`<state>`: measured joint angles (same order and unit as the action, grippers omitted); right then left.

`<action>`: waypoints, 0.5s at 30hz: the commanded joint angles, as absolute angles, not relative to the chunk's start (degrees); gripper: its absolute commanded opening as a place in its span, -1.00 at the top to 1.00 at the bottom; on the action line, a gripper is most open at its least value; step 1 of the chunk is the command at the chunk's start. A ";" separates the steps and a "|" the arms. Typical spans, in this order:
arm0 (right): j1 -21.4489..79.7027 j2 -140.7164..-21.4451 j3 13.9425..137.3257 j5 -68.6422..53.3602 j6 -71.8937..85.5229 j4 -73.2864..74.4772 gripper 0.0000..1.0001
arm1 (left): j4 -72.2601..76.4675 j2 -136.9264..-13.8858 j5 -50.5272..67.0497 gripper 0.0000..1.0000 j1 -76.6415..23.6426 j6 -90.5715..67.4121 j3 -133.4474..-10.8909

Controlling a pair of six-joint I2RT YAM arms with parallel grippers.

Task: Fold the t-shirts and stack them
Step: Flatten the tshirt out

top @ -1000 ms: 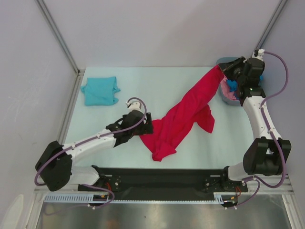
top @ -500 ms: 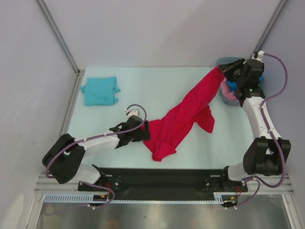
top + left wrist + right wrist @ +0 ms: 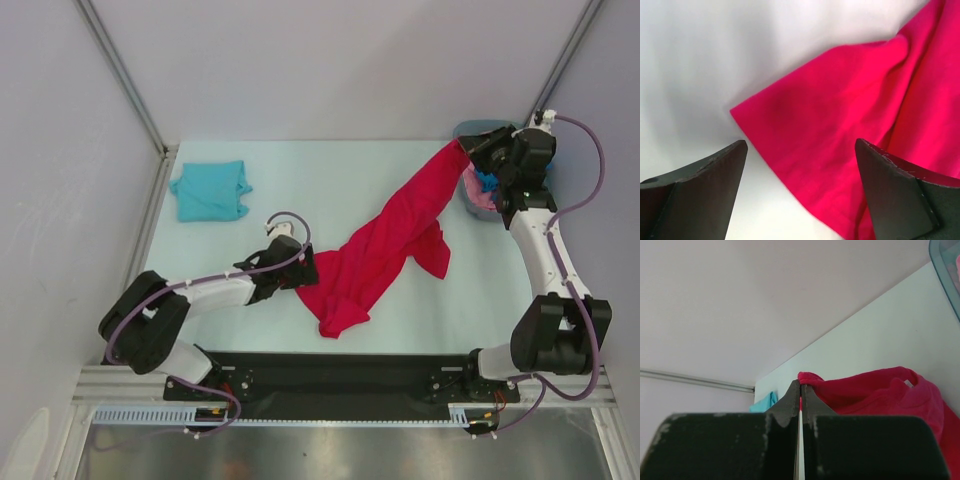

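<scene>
A bright red t-shirt (image 3: 385, 245) stretches from the table's middle up to my right gripper (image 3: 466, 150), which is shut on its top corner beside the bin. In the right wrist view red cloth (image 3: 875, 390) bunches at the pinched jaw tips of that gripper (image 3: 800, 384). My left gripper (image 3: 305, 270) lies low on the table at the shirt's lower left edge, open. In the left wrist view a corner of the red shirt (image 3: 850, 130) lies between the wide-apart fingers (image 3: 705, 180), untouched. A folded light teal t-shirt (image 3: 210, 190) rests at the far left.
A grey bin (image 3: 478, 128) stands at the back right corner, with pink cloth (image 3: 483, 200) and blue cloth (image 3: 485, 180) inside. A metal frame rail (image 3: 150, 215) borders the table's left side. Both arm bases sit on the black strip (image 3: 330, 375) at the near edge.
The left arm has pulled its elbow back toward its base while its gripper stays at the red shirt's left edge. The right arm and the shirt have barely moved.
</scene>
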<state>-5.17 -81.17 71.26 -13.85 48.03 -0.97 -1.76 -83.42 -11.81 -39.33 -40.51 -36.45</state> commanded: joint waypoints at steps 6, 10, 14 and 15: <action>-5.54 -76.91 69.18 -14.77 49.13 -5.89 1.00 | -1.67 -87.80 -11.16 -0.42 -37.27 -39.73 -40.69; -5.71 -75.77 68.21 -14.85 49.39 -6.07 1.00 | -1.85 -89.12 -11.16 0.27 -36.65 -39.02 -41.75; -5.62 -74.27 66.54 -15.20 50.36 -6.59 1.00 | -2.81 -89.30 -11.78 0.99 -36.04 -39.02 -42.10; -5.62 -73.66 66.01 -15.21 50.54 -6.94 1.00 | -3.33 -89.21 -12.13 0.99 -36.04 -39.02 -42.27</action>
<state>-5.28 -77.25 66.76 -14.46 49.41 -2.50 -2.28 -88.95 -11.44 -36.71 -39.44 -40.29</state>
